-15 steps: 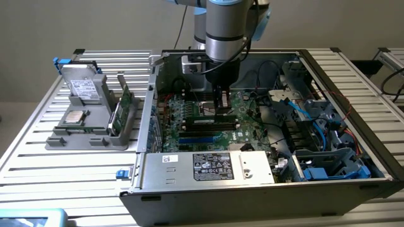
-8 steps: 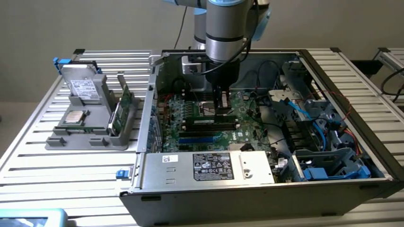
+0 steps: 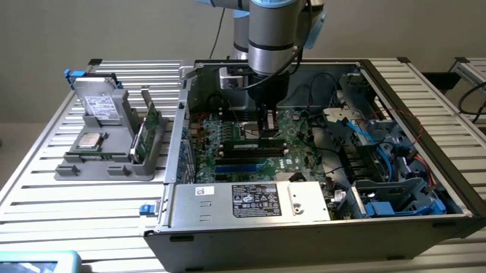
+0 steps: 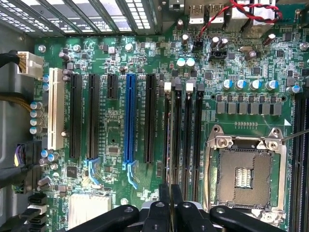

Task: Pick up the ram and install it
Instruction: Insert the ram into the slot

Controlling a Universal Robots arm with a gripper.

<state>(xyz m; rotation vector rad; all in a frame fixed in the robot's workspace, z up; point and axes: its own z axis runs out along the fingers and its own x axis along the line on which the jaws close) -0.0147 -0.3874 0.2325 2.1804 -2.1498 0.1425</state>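
Gripper fingers press almost shut, low over the long black slots on the green board. I cannot tell if the ram is pinched there. In the exterior view, a gray tray sits at nine o'clock, and case walls stand close all round.

Here's the silver-grey cylindrical robot arm, light-blue caps at its upper joints, standing almost straight up and down with its last segment pointing plumb downward. At its lower end sits the black two-fingered gripper, held low and vertical, fingertips aimed straight down. Over to the wrist view: two slim black fingers lie side by side, pressed close, just a hairline slit between them. Behind them the gripper's black linkage bars splay out to either side. Whether anything is pinched in that slit, I can't make out.
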